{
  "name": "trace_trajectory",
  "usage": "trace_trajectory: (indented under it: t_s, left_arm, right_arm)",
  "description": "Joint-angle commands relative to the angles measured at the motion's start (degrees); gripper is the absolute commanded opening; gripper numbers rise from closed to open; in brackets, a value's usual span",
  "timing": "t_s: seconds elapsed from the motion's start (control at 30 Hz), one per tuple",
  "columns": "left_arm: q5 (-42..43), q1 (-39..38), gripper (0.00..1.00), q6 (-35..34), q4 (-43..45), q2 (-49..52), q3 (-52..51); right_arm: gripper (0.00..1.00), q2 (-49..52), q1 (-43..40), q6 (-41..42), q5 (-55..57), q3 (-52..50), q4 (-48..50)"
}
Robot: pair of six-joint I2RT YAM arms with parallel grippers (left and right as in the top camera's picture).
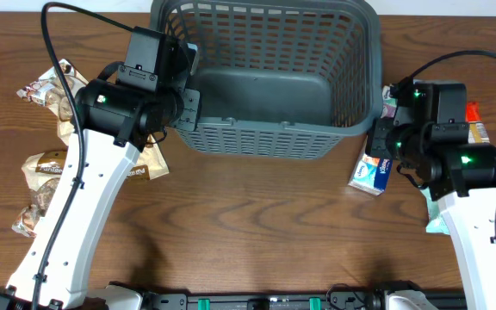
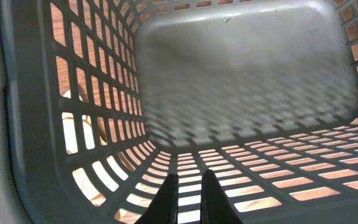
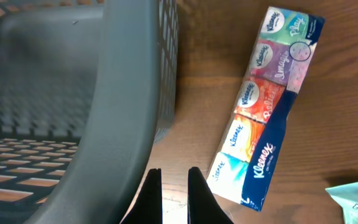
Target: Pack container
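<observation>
Shows brown snack packets [image 1: 44,166] loose on the counter [image 1: 257,224] at the left, and the left end effector [image 2: 190,198] with fingers closed together at the left wall of the container [image 1: 265,138]. Places this dark grey basket at the far middle of the counter, upright, its solid base bare. Has a tissue pack [image 3: 263,118] lying near its right wall but apart from it, by the right end effector [image 3: 174,198], fingers also together.

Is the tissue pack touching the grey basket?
Apart. The right wrist view shows a strip of bare table between the tissue pack and the basket wall.
</observation>
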Motion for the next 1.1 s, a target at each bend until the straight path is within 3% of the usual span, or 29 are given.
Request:
trace_trajectory:
  t_s: [0.0,0.4,0.53,0.83,1.0,1.07]
  left_arm:
    - [-0.7,-0.2,0.06,0.5,-0.7,0.6,0.6]
    - [-0.7,-0.2,0.06,0.6,-0.5,0.6,0.6]
    - [-0.7,-0.2,0.14,0.6,0.7,0.6,0.6]
    - [-0.7,-0.2,0.17,3.2,3.7,0.6,0.6]
    - [-0.9,-0.2,0.38,4.9,5.9,0.6,0.6]
    - [-1.3,-0.2,0.41,4.9,6.9,0.5,0.6]
  right_arm:
    - [0.01,1.8,0.5,0.6,0.1,0.8,0.5]
    - [0.01,3.8,0.5,0.6,0.1,0.8,1.6]
    - [0.01,3.8,0.4,0.5,0.2,0.8,1.6]
    - [0.04,3.6,0.4,0.6,1.4,0.8,1.8]
    - [0.19,3.3,0.4,0.6,1.7,0.8,2.3]
    - [0.21,3.2,0.4,0.6,1.9,0.8,2.5]
